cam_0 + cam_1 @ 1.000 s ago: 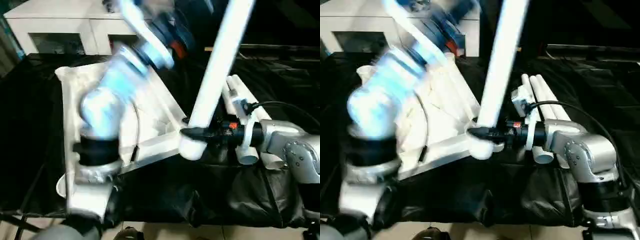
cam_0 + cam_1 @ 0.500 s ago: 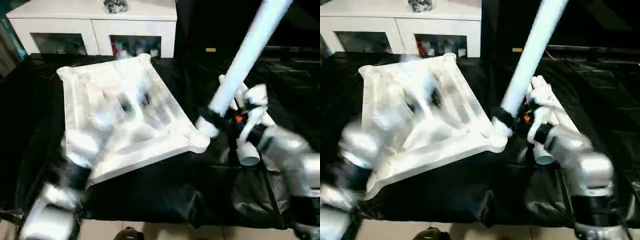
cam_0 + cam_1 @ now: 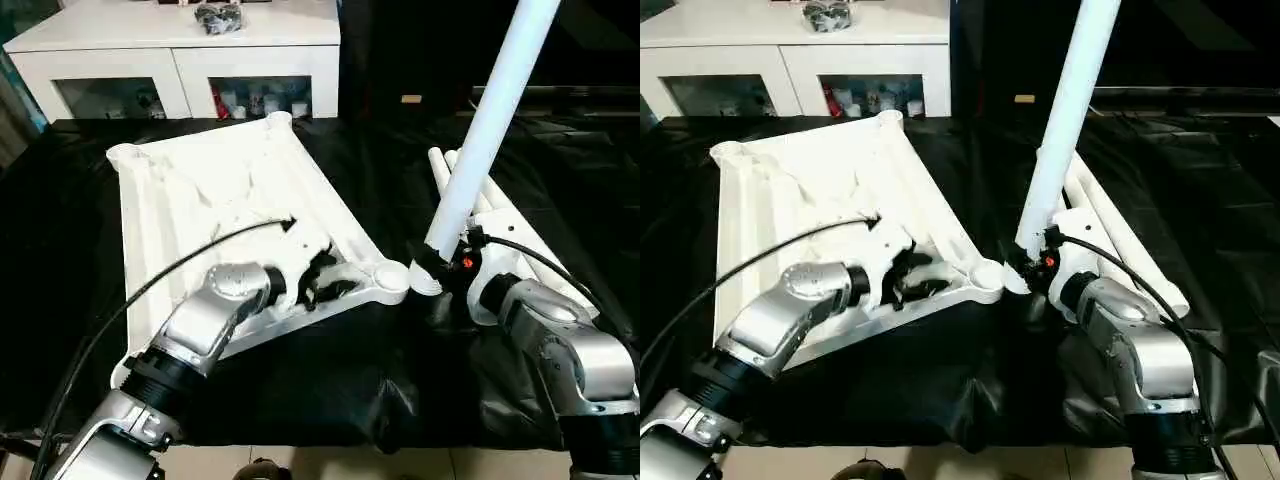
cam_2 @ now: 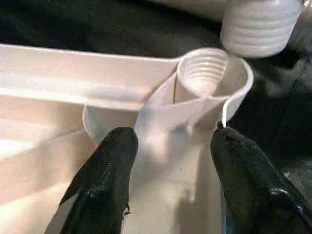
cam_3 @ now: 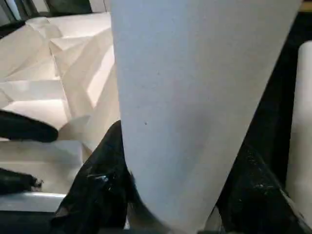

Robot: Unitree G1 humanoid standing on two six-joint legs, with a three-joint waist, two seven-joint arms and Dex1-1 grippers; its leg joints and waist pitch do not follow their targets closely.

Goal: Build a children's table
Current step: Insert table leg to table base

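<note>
The tabletop [image 3: 215,215] lies ribbed side up on the black-draped desk [image 3: 90,330], and its near right corner socket [image 4: 210,73] is the one in play. The right pincer [image 3: 437,268] pinches a leg [image 3: 487,125] near its lower end, holding it steeply upright with the threaded tip [image 4: 258,24] hanging just beside and above the socket, not yet in it. The left pincer [image 4: 170,146] stands spread, its fingers [image 4: 105,161] astride a rib just behind that socket; whether they actually press on the plastic I cannot tell. The main risk is a crooked start: the leg leans somewhat, and if it goes down at that tilt the threads may bite askew and jam, or the tip may land on the socket rim and shove the tabletop across the slick cloth. With the left pincer spread instead of clamped, the tabletop would likely slide or twist along once turning begins. The grip is low on a long leg, so the heavy upper part could lever it round in the pincer. The spare legs [image 3: 500,235] lie just beside the right arm and could be knocked and rolled. A cable [image 3: 170,265] loops over the tabletop and might snag. No brand, label or writing is legible anywhere.
</note>
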